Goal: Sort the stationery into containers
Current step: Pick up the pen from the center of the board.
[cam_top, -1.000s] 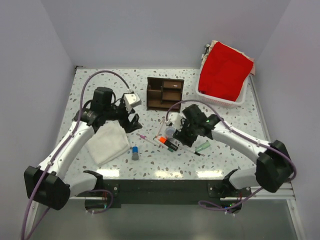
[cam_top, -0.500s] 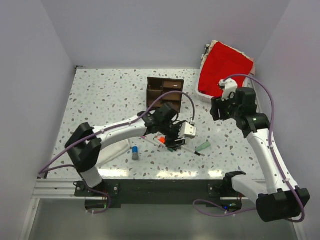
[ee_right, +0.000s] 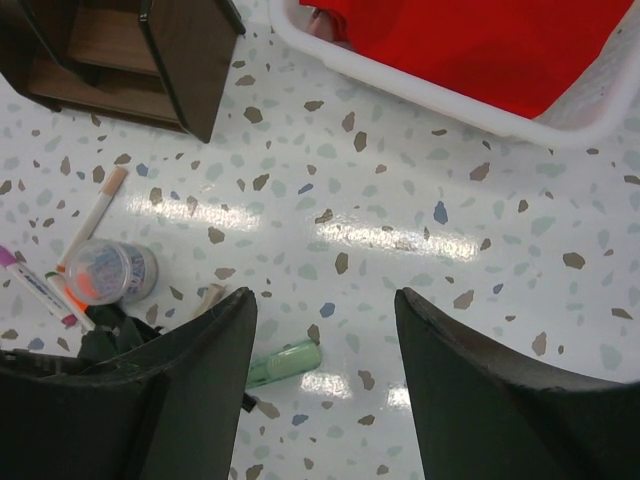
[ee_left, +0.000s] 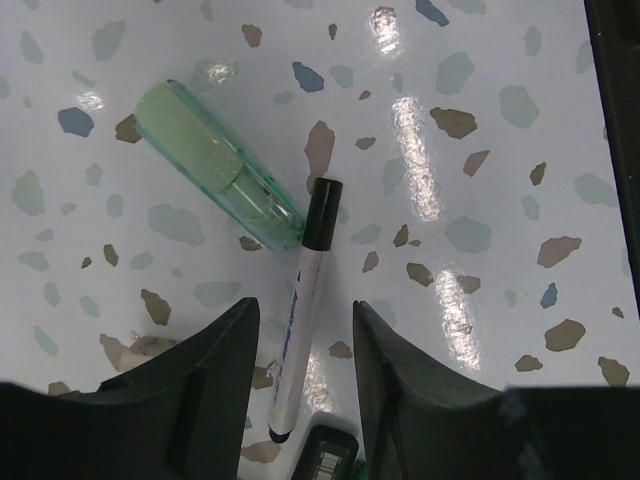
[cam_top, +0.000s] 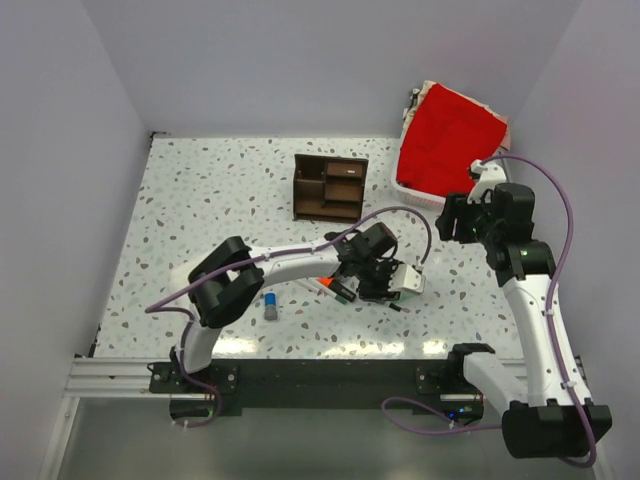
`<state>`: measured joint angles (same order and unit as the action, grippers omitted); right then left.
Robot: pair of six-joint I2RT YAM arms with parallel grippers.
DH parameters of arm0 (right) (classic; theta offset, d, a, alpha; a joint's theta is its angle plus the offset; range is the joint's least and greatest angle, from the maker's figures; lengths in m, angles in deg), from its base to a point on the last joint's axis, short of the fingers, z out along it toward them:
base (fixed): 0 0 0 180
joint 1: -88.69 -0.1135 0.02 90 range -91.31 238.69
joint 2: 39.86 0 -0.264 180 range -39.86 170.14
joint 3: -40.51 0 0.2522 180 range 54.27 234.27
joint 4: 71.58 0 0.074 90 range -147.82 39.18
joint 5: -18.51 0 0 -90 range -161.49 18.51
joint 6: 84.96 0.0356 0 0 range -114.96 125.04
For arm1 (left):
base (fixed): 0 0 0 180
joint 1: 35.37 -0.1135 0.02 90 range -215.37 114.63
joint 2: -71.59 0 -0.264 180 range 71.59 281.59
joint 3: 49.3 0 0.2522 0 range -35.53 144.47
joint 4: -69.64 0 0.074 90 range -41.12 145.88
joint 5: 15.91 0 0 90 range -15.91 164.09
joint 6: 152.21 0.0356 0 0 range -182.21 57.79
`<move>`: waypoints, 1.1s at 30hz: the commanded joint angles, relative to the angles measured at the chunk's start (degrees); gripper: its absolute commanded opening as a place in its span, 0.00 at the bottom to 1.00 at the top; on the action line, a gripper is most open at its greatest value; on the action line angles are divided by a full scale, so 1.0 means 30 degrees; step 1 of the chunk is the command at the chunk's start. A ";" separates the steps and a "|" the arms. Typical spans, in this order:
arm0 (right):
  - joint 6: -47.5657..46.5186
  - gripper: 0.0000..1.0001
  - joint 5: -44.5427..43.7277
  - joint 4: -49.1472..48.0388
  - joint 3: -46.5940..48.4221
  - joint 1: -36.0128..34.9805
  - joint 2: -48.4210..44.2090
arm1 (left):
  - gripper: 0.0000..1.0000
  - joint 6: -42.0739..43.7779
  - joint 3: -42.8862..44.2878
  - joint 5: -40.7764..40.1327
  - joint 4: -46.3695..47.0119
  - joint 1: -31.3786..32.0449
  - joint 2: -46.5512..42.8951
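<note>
left gripper (ee_left: 305,335): jaws apart, straddling the white pen (ee_left: 298,330), which lies flat on the table (ee_left: 500,170), black cap just beside the mint-green piece (ee_left: 215,165). advisable: centre on the barrel, close without nudging that piece; the wooden organizer (cam_top: 329,187) stands well apart. right gripper (ee_right: 325,330): jaws apart, empty. overhead, the left wrist hides most of the pen; a dark item at its lower end is cut off.

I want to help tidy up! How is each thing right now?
black-capped white pen: lying flat, not gripped
left gripper: open, straddling the pen
right gripper: open, empty
mint-green stick: lying flat beside pen's cap
blue-capped grey stick: lying flat, capped
wooden organizer: upright
white basket: holding red cloth
</note>
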<state>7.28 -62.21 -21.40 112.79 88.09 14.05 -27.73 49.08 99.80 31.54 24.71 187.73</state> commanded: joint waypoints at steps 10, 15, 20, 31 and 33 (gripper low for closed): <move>-0.0014 0.61 0.2121 -0.0686 0.0796 0.1255 0.1043 | 0.38 0.0109 0.0885 -0.0808 0.0436 0.0307 0.1922; -0.0160 0.61 0.2210 -0.0686 0.0620 0.1313 0.0985 | 0.29 0.0459 0.0857 -0.0692 0.0203 0.0454 0.2391; -0.0630 0.60 0.2005 -0.0482 0.0824 0.1284 0.1014 | 0.16 0.0782 -0.0343 -0.0515 0.0378 0.0717 0.2042; -0.1656 0.59 0.1448 0.0749 0.1879 0.1314 0.1394 | 0.00 0.1368 0.4266 0.2907 -0.6494 -0.2174 -0.3992; -0.1538 0.58 0.1507 0.0545 0.1908 0.1284 0.1657 | 0.00 0.0875 0.5597 0.4427 -0.6742 -0.3174 -0.4170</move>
<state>3.09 -57.27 -20.06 116.00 91.76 17.87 -25.39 54.00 102.90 16.86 22.22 183.29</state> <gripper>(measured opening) 0.589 0.189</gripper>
